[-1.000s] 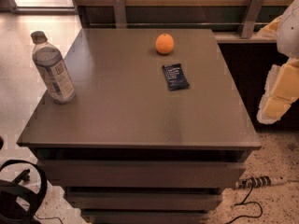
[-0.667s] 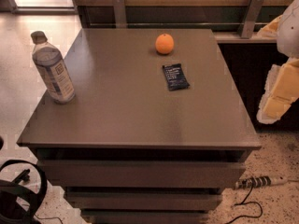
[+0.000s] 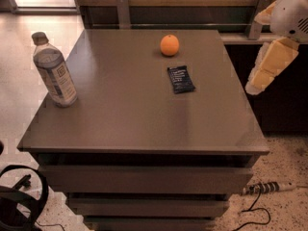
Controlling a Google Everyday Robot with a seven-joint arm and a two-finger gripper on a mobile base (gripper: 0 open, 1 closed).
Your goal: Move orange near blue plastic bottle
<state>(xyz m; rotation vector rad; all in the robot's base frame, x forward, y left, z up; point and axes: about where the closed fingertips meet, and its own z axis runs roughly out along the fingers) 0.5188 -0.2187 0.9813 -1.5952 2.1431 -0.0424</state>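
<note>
The orange sits on the far middle of the brown table. The blue plastic bottle, clear with a grey cap and a pale label, stands upright near the table's left edge. My gripper, pale yellow below a white arm, hangs in the air off the table's right edge. It is to the right of the orange, apart from it, and holds nothing I can see.
A flat dark blue snack packet lies just in front of the orange. A wooden wall with metal posts runs behind the table. Cables and a black object lie on the floor.
My gripper has moved a little left, closer to the table's right edge. The orange, bottle and packet have not moved.
</note>
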